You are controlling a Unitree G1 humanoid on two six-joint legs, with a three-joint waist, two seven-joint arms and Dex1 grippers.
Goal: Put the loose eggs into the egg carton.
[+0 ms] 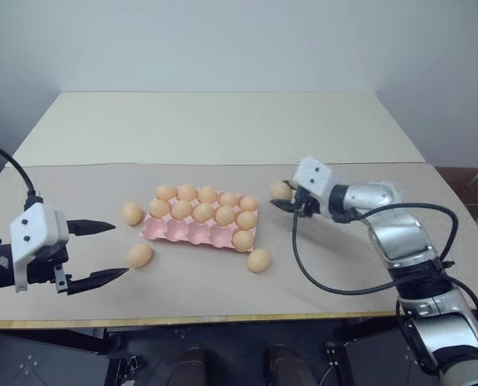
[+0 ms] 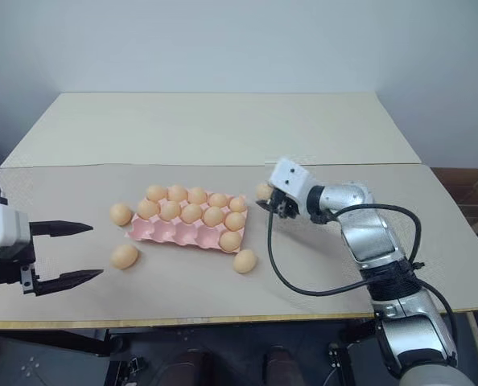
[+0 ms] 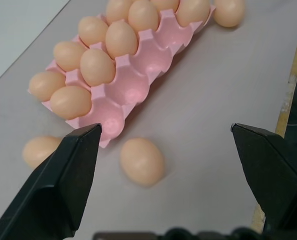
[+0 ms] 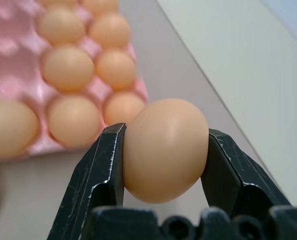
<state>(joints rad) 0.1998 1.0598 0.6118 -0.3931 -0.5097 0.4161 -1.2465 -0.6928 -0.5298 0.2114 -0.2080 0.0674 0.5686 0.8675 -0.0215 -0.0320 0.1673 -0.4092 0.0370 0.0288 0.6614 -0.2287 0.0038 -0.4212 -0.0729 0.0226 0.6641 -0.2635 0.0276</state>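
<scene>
Right tool (image 4: 163,150) clamped on egg (image 4: 166,149), half-hidden between fingers; left tool (image 1: 94,253) wide open, empty.

1. The egg carton (image 1: 192,232) is plain pink, with no pattern.
2. The loose eggs (image 1: 139,256) are a uniform light orange-tan, unspeckled.
3. The table (image 1: 223,129) is pale beige, with a yellowish strip along its near edge.
4. The left gripper (image 1: 104,253) and right gripper (image 4: 164,150) have black fingers on white housings.
</scene>
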